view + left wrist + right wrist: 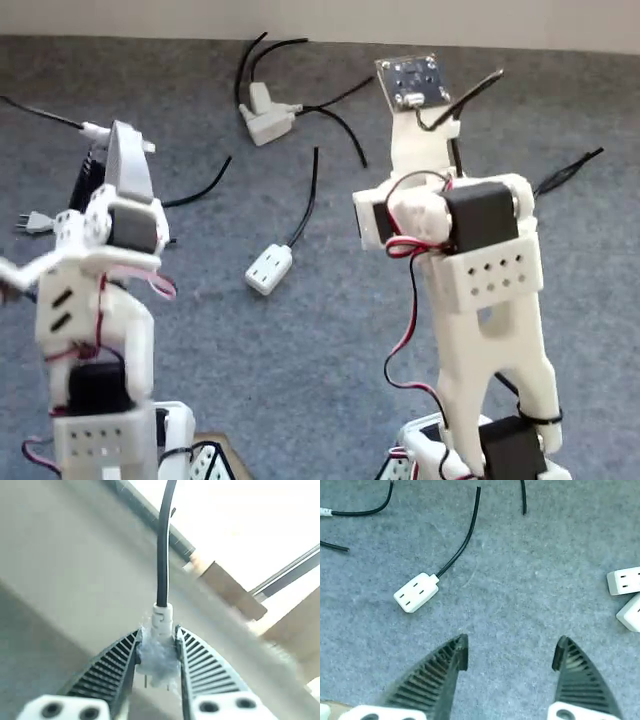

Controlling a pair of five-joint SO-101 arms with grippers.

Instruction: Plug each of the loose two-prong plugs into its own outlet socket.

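Left claw [158,632] is clamping the held plug [157,655] by its flat sides, both ribbed fingers [120,655] pressing against the white body. That grip is probably leaving the prong end free for pushing into a slot. The claw is carrying the plug lifted off the bench [200,330] at the left side, and its wrist view is facing a wall rather than the grey surface. So the plug seems to be waiting for re-aiming downward before any insertion.

Right claw [512,641] is hanging over bare bench with its fingers spread apart and gripping nothing. It is likely standing ready to steady a socket. The lone socket [416,592] is lying just ahead of it, slots facing up. The paired sockets [625,580] are lying off to one side, touching each other.

The held plug is showing a white, slightly frosted-looking body and a ribbed white collar. Its black cord [162,545] is running straight out from that collar. Its prongs are proving hard to make out.

A second, loose plug [38,222] is lying flat near the left arm, prongs pointing toward the left edge of the high view and well apart from every socket.
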